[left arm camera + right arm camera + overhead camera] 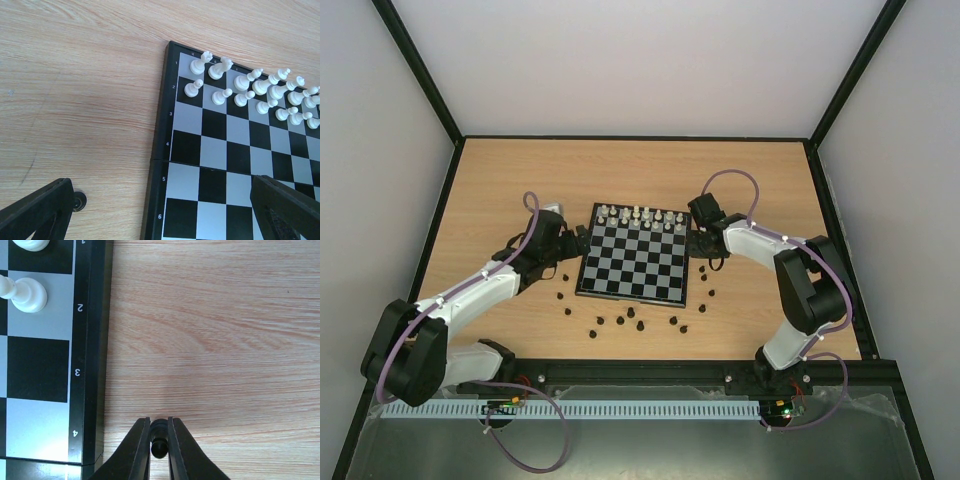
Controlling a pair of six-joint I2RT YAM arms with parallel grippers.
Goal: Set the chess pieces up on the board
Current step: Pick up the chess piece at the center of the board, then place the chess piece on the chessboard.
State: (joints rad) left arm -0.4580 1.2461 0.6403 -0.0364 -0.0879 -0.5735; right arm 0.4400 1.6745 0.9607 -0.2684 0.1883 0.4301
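The board (633,290) lies mid-table, with white pieces along its far two rows. Several black chess pieces (620,322) lie scattered on the wood in front of it and off its near corners. My right gripper (698,243) is beside the board's right edge. In the right wrist view it (159,426) is shut on a black piece (159,440), just above the wood next to the board's border (92,365). My left gripper (582,240) is at the board's left edge. In the left wrist view it (160,210) is wide open and empty, straddling the border (157,150), with one black piece (78,201) by its left finger (35,212).
White pieces (250,87) fill the rows marked 1 and 2; two show in the right wrist view (27,292). Black frame rails edge the table, and a rail (720,370) runs along the near edge by the arm bases.
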